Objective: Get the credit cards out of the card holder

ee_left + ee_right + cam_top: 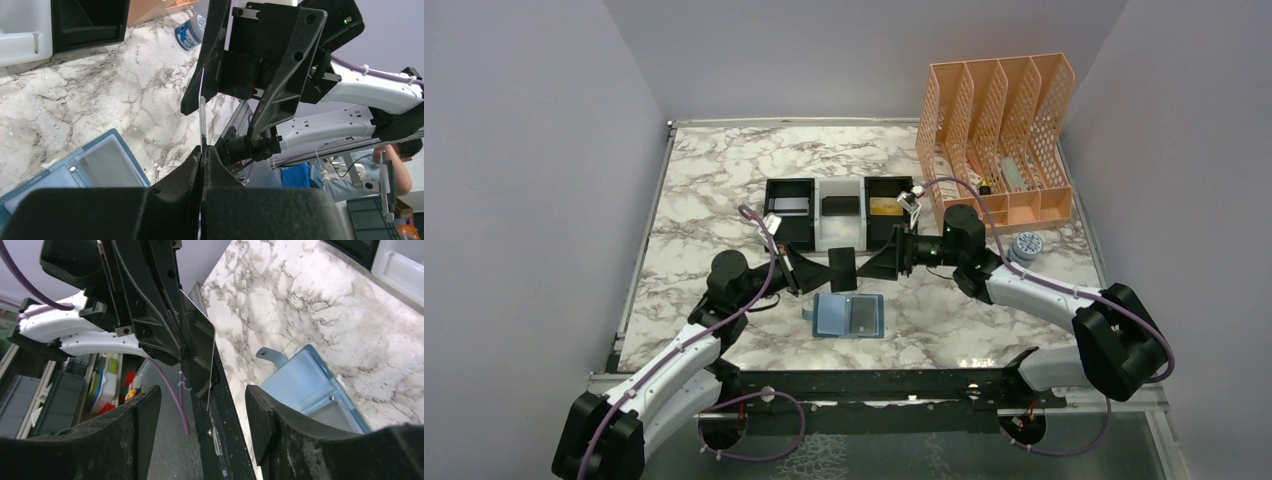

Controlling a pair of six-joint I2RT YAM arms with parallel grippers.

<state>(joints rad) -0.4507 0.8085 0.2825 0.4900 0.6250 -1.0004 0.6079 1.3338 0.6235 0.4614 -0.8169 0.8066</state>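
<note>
Now the left tool (202,150) pinches a dark credit card (199,340) upright. The right tool (202,392), jaws wide, should straddle the card's free edge squarely before closing.

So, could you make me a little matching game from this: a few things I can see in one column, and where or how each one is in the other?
Things:
1. card holder
2. left fingers
3. right fingers
4. peach file rack

Places or states:
A. open, spread wide
B. far right corner of the table
C. lying open, flat, near the table's front edge
D. shut on a card held on edge

Pairs: 1-C, 2-D, 3-A, 4-B
</note>
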